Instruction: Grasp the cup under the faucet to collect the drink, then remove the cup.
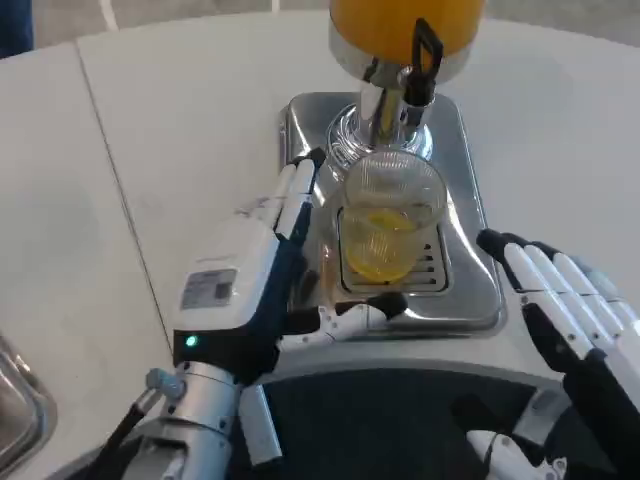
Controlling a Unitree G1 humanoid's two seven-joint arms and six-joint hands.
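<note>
A clear plastic cup (392,215) with a little orange drink in its bottom stands on the drip grate under the faucet (392,100) of the juice dispenser (405,25). My left hand (262,265) lies just left of the cup. Its fingers (297,195) stretch straight along the cup's left side, and its thumb (350,318) reaches across in front of the cup's base. The fingers are not curled around the cup, and I cannot tell whether they touch it. My right hand (570,310) hovers at the lower right with fingers spread and nothing in it, apart from the tray.
The silver drip tray (470,290) sits on the white table (150,150). The faucet's black lever (425,55) stands above the cup. A metal object (15,405) pokes in at the lower left edge.
</note>
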